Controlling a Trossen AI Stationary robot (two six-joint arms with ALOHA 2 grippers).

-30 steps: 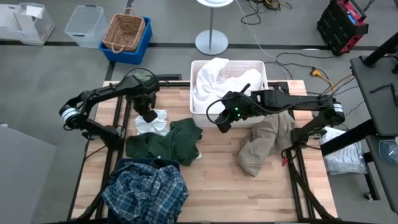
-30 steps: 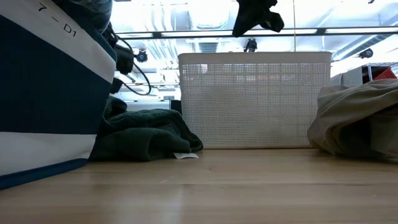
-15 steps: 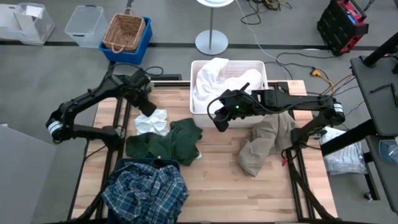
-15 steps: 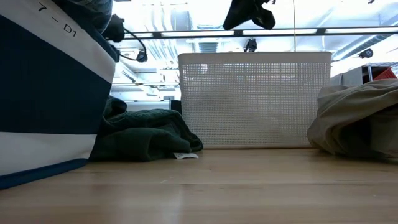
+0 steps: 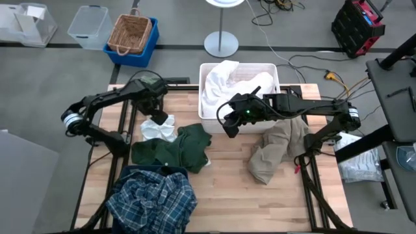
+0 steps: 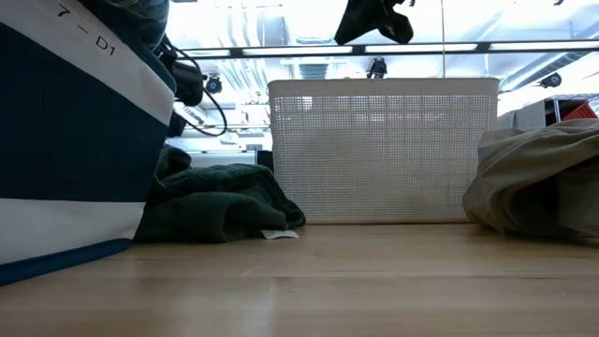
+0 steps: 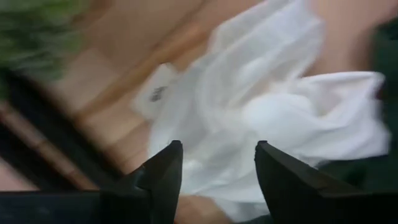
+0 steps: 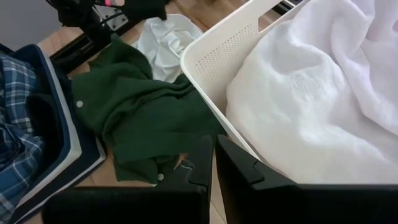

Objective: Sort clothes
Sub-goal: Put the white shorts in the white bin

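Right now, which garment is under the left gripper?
The small white garment beside the dark green garment; the left gripper, fingers open, hangs directly over it.

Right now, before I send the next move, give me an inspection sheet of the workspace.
Surface: wooden table, bare at its middle.
Job's things: white garments in the white bin; small white garment beside the dark green garment; plaid garment at the front left; khaki garment on the right.
Clutter: nothing seen on the table.
End effectors: left end effector open above the small white garment; right end effector shut, by the bin's front edge, holding nothing.
Cables: loose cables on the floor behind the table.
Surroundings: wicker basket in a blue crate, lamp base.
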